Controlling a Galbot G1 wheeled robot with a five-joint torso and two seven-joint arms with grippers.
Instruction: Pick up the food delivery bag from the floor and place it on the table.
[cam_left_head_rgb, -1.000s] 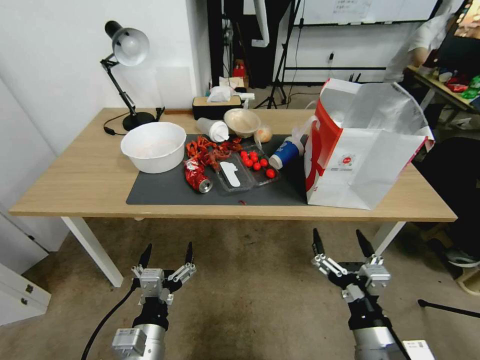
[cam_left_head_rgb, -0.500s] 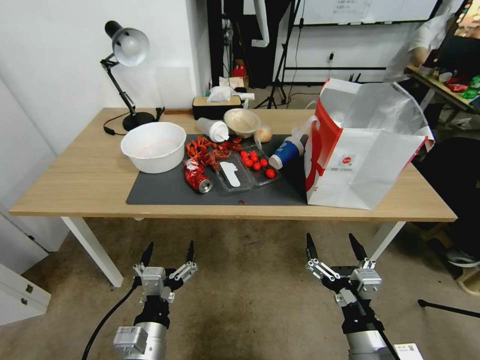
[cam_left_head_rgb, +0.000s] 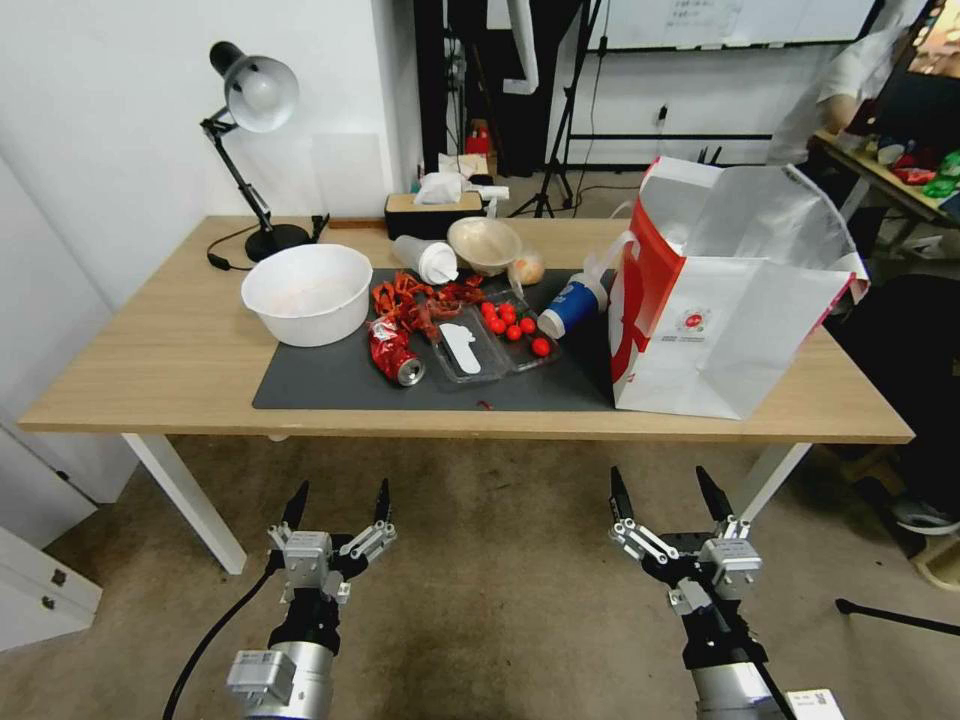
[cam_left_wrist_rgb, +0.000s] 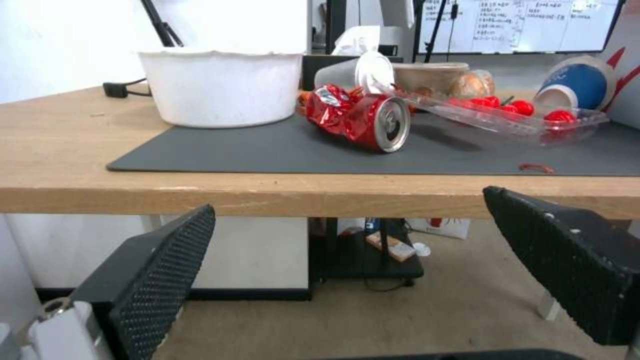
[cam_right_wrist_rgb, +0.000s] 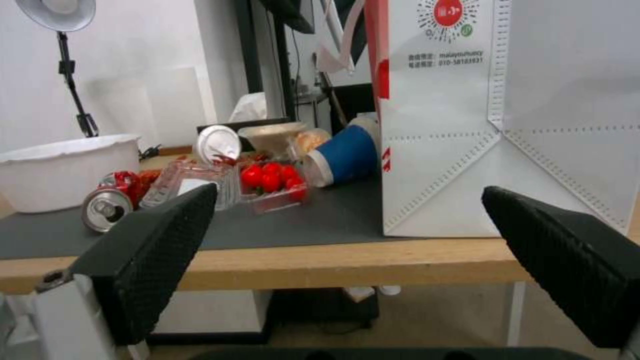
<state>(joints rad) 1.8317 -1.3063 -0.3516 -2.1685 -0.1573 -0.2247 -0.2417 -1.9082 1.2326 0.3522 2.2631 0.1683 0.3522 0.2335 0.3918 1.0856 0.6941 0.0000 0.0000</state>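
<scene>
My right gripper (cam_left_head_rgb: 664, 488) has drawn back and lower from the bench (cam_left_head_rgb: 180, 350); left gripper (cam_left_head_rgb: 338, 502) unchanged. Both hang above the floor (cam_left_head_rgb: 500, 560), jaws wide, empty. The food delivery bag (cam_left_head_rgb: 725, 300) stands upright on the bench's right end, overlapping the dark grey mat (cam_left_head_rgb: 330, 380).

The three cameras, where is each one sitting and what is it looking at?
Head view: sits high, looks down at the table, the food delivery bag and the floor; left gripper and right gripper show, jaws open.
Left wrist view: sits just above table height, looks across at the crushed can; its open jaws show.
Right wrist view: same height, faces the bag; its open jaws show.
Shared: all see the can.
</scene>
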